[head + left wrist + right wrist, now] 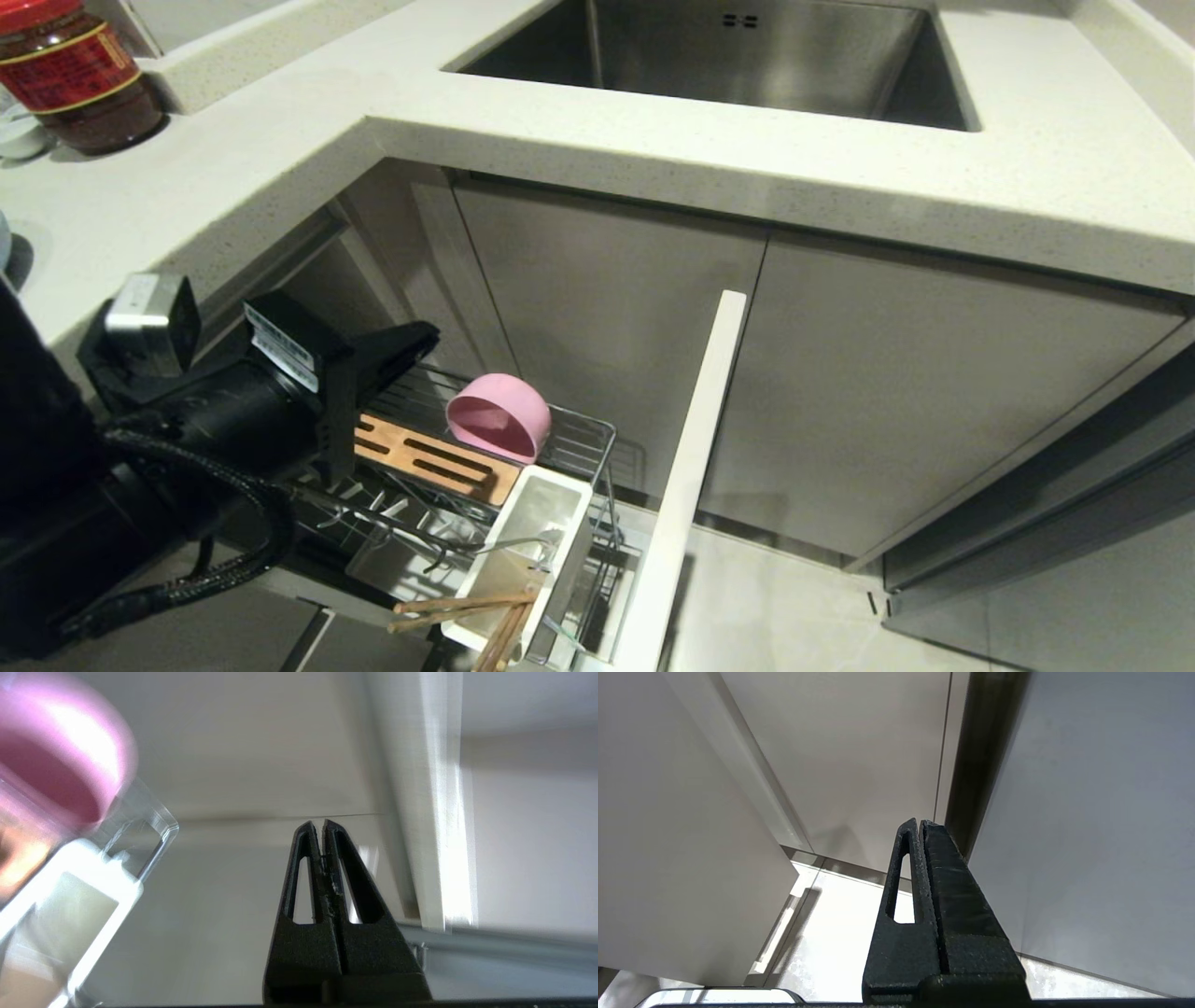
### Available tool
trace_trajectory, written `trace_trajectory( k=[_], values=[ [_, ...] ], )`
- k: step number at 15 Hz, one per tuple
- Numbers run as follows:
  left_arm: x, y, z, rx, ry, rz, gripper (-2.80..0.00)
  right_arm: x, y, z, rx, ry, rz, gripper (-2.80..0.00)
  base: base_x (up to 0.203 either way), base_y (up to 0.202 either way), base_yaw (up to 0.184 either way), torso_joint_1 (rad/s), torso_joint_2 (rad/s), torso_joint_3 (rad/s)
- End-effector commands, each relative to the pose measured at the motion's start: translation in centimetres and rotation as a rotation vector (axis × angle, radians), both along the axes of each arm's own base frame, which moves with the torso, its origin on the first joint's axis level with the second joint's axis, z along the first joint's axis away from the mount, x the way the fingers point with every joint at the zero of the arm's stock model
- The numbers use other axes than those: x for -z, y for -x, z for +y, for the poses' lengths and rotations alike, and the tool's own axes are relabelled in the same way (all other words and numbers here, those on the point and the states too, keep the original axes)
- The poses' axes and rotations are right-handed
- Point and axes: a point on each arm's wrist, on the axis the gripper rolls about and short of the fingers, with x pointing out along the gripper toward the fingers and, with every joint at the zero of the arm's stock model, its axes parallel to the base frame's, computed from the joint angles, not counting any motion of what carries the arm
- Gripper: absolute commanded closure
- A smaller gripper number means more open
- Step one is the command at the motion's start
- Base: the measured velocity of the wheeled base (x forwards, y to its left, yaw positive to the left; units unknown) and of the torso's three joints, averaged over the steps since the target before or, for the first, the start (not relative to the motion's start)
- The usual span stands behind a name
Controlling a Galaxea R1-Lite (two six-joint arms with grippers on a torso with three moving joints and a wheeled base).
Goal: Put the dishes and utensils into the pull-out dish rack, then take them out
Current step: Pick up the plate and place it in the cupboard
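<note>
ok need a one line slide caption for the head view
Left tool, shut and empty, above the pulled-out rack holding a pink bowl, chopsticks and a fork.

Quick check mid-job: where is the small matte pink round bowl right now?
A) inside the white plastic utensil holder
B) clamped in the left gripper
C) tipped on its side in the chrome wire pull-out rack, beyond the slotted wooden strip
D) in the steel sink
C: the pink bowl lies on its side on the wire rack just past the wooden strip, while the left gripper is shut on nothing.
</note>
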Motion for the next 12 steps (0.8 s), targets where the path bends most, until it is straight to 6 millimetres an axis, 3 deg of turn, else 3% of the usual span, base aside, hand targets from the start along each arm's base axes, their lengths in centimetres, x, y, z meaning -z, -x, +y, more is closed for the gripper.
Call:
trace_trajectory(
  k=[1, 3, 6, 9, 12],
  values=[
    [-2.8, 1.5, 0.9, 0.003, -0.113, -0.194, 0.00, 0.7, -0.2, 0.0, 0.000, 0.000, 0.025, 0.00, 0.000, 0.000, 0.000, 0.000, 0.00, 0.000],
    [-4.4, 2.2, 1.4, 0.004, -0.320, -0.369, 0.00, 0.7, -0.2, 0.0, 0.000, 0.000, 0.025, 0.00, 0.000, 0.000, 0.000, 0.000, 0.00, 0.000],
    [-9.1, 3.0, 3.3, -0.093, -0.579, -0.551, 0.00, 0.7, -0.2, 0.0, 0.000, 0.000, 0.025, 0.00, 0.000, 0.000, 0.000, 0.000, 0.00, 0.000],
    [-11.9, 3.1, 6.0, -0.282, -0.741, -0.454, 0.00, 0.7, -0.2, 0.0, 0.000, 0.000, 0.025, 0.00, 0.000, 0.000, 0.000, 0.000, 0.00, 0.000],
    [-13.0, 2.7, 8.0, -0.428, -0.877, -0.269, 0.00, 0.7, -0.2, 0.0, 0.000, 0.000, 0.025, 0.00, 0.000, 0.000, 0.000, 0.000, 0.00, 0.000]
  ],
)
